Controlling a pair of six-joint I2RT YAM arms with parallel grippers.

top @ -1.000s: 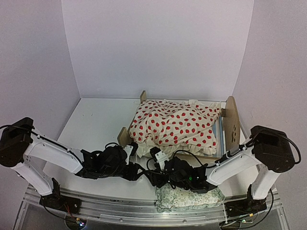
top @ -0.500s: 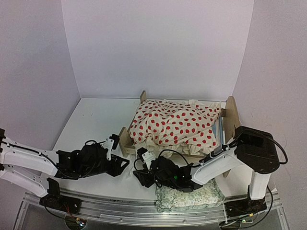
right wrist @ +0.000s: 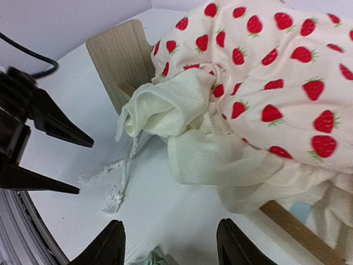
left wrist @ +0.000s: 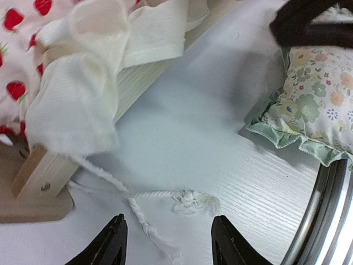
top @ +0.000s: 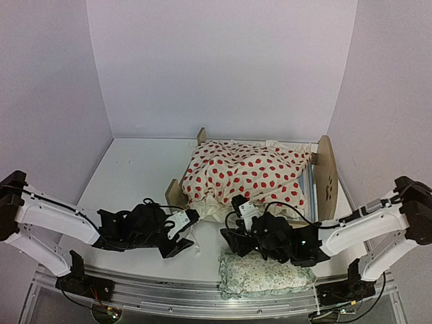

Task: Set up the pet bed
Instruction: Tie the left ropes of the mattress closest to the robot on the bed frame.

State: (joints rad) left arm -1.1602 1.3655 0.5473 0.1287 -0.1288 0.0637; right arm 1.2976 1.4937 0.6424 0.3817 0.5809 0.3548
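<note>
The pet bed (top: 327,177), a light-wood frame, stands at the right of the table. A cream red-dotted cushion (top: 246,174) lies rumpled on it, its frill spilling over the near rail (left wrist: 138,83) beside the footboard (right wrist: 118,61). A white tie cord (left wrist: 165,201) from the cushion trails on the table. My left gripper (top: 191,231) is open just in front of the cord, touching nothing (left wrist: 168,237). My right gripper (top: 228,236) is open and empty (right wrist: 171,243), low over the table, facing the frill (right wrist: 198,154). The green floral pillow (top: 266,277) lies under the right arm.
The metal rail (left wrist: 325,210) runs along the table's near edge, right beside the pillow (left wrist: 320,105). The left gripper's fingers (right wrist: 60,130) show in the right wrist view, close by. White walls close in the table at the back and both sides.
The two grippers, nearly touching a second ago, have parted. The left one drew back left and returned toward the cord; the right one shifted right, closer to the bed's near rail.
</note>
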